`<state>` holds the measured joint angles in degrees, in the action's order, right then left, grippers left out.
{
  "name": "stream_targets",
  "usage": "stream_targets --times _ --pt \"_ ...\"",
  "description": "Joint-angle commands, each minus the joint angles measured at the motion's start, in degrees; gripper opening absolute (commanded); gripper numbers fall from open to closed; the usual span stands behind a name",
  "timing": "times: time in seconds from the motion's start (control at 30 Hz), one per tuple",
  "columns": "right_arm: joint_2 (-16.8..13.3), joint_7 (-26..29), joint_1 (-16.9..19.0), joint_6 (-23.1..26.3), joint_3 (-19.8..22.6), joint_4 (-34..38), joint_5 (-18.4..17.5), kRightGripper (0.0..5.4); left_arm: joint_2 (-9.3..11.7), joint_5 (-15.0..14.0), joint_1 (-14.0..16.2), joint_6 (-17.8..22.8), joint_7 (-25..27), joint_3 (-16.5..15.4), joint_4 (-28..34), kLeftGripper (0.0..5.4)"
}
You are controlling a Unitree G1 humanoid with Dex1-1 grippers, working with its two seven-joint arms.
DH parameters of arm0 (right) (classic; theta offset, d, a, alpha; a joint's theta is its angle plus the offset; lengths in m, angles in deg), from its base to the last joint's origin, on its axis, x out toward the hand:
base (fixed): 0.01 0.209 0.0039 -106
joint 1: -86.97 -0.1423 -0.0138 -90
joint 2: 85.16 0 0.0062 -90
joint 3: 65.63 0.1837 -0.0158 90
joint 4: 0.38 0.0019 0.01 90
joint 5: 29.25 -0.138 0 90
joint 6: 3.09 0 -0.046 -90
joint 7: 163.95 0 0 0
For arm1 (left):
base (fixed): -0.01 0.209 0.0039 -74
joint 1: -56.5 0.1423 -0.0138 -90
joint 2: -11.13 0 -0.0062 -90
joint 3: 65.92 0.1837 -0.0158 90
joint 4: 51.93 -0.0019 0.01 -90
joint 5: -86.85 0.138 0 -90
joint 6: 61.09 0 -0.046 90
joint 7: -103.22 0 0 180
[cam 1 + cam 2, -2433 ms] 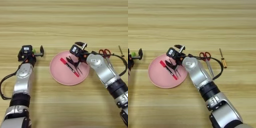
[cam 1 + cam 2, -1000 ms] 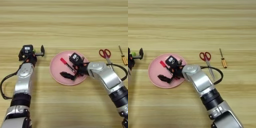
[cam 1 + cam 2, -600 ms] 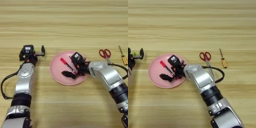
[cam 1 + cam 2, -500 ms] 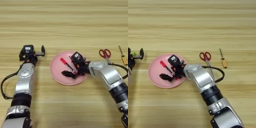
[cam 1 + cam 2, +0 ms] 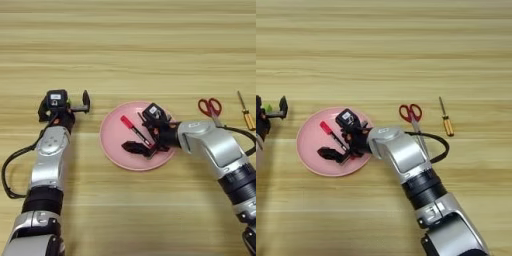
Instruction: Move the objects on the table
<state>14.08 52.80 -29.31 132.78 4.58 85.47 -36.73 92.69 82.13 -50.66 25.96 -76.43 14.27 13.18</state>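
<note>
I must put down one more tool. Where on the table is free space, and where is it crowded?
Free: the wide table band beyond the pink plate, and the near strip between both arms. Crowded: the plate, holding the red marker and right gripper, and the right edge with scissors and screwdriver.

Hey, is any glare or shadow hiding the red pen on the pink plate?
Left eye view: no glare on the plate; the red pen reads clearly, its lower end hidden by the right pincer, not by shadow. Right eye view: same; the left pincer sits parked at the picture's left edge.
</note>
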Motion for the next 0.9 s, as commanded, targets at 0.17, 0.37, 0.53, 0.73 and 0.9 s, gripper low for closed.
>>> stream_targets --times 0.17,0.37,0.53,0.73,0.9 --pt "-0.96 -0.94 -1.42 0.65 0.77 3.17 -0.49 5.4 -0.19 0.29 0.06 0.6 -0.24 0.35 0.59 5.38" --pt "-0.72 -0.78 -0.81 1.2 0.08 3.62 -0.91 5.4 -0.21 0.29 0.03 0.6 -0.26 0.4 0.55 5.38" --pt "-0.52 -0.87 -0.23 1.0 -0.75 2.39 -0.95 5.4 -0.21 0.28 0.19 0.66 -0.38 0.34 0.86 5.38" --pt "-0.23 -0.74 -0.18 0.86 -1.33 0.9 -1.07 5.4 -0.17 0.26 0.23 0.78 -0.36 0.32 0.93 5.38" --pt "0.22 -0.66 -0.4 0.25 -1.75 -0.76 -0.88 5.4 -0.16 0.25 0.23 0.8 -0.39 0.28 0.96 5.38"
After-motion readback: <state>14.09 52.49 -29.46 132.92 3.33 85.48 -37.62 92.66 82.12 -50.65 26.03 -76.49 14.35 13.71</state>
